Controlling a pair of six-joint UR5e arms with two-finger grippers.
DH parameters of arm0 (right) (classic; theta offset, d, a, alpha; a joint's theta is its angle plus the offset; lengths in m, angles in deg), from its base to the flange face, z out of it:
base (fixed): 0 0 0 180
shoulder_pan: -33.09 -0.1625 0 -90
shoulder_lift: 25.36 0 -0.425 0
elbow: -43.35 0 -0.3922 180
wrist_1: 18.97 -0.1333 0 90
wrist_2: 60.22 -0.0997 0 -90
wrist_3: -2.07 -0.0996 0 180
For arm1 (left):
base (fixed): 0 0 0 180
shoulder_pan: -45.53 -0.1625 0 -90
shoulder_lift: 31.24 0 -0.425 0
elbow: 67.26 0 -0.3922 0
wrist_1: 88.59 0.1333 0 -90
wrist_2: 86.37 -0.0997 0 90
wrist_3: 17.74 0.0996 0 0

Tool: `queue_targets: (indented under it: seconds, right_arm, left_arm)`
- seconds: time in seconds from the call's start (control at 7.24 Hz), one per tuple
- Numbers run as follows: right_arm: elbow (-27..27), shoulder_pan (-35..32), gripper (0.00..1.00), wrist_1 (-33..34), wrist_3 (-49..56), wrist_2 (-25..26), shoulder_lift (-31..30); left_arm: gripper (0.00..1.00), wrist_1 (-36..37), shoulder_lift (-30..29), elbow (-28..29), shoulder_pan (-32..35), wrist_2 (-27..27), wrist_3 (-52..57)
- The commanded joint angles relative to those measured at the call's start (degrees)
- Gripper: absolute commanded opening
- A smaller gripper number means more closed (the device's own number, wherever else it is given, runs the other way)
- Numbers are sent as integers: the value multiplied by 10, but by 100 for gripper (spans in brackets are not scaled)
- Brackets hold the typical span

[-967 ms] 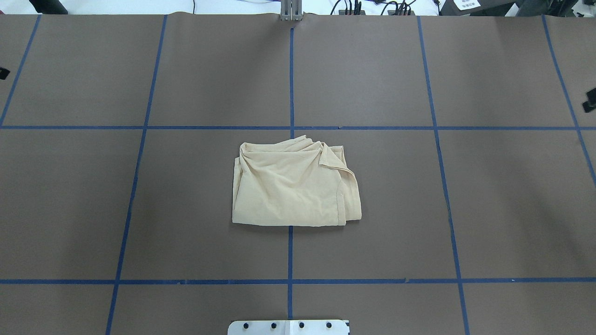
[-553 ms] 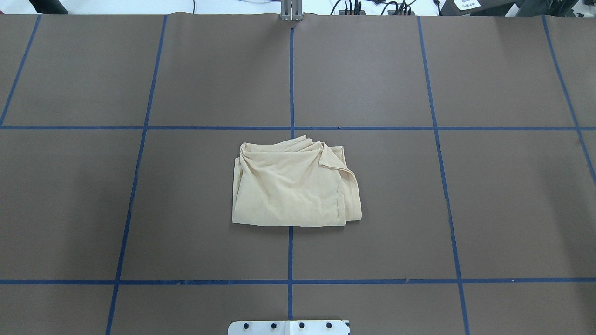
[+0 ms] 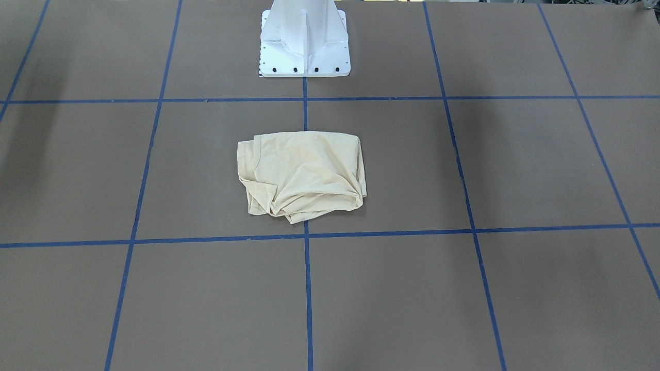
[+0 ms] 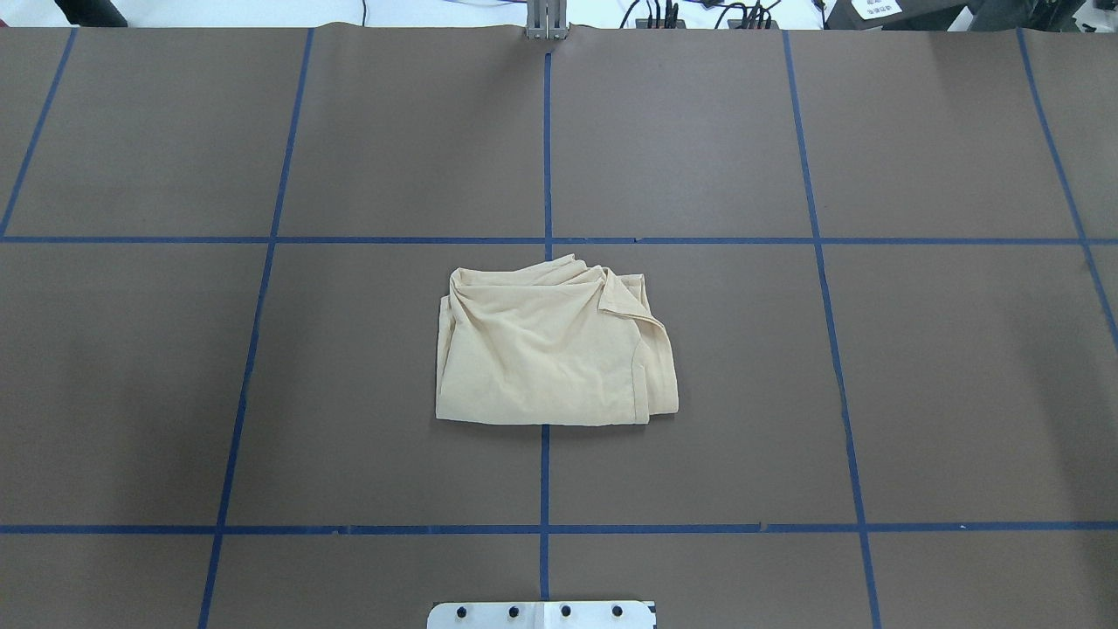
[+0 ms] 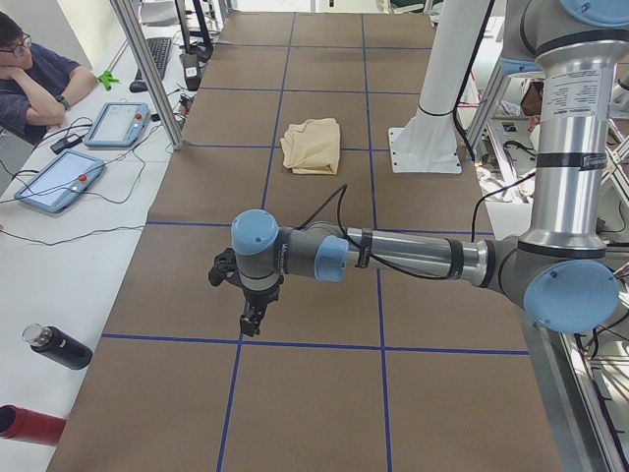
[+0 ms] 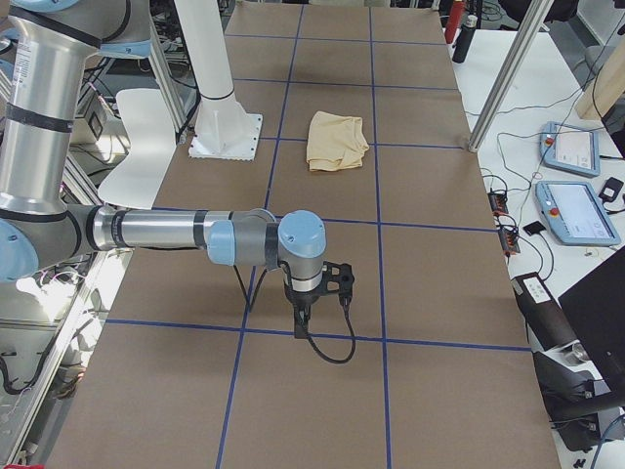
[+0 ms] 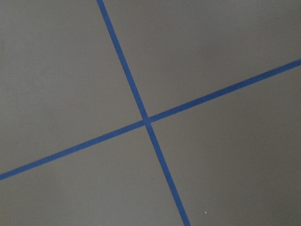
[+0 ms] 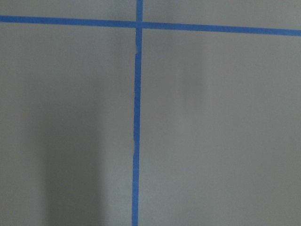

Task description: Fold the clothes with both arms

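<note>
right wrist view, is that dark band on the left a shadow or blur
Right wrist view: a shadow, soft-edged, darkening the table left of the blue tape, whose edges are crisp, so no blur. Left wrist view: fairly even light, tape cross sharp.

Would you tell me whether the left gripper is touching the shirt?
Apart. The exterior left view shows the left gripper over bare table, well short of the shirt.

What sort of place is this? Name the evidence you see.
Probably a robotics lab: the left arm and right arm reach over a tape-gridded table, with control tablets beside it.
</note>
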Motion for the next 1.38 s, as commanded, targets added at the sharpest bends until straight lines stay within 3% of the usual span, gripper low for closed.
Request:
queue_targets:
  seconds: [0.0, 0.28, 1.24]
  right_arm:
    - [-2, 14, 100, -46, -36, 0, -2]
    - [-6, 14, 100, -46, -35, -8, -5]
    - [-5, 14, 100, -47, -36, -8, -6]
  left_arm:
    - [100, 2, 21, 0, 29, 27, 3]
    - [100, 5, 18, -2, 27, -14, 1]
    - [100, -2, 24, -15, 26, -17, 10]
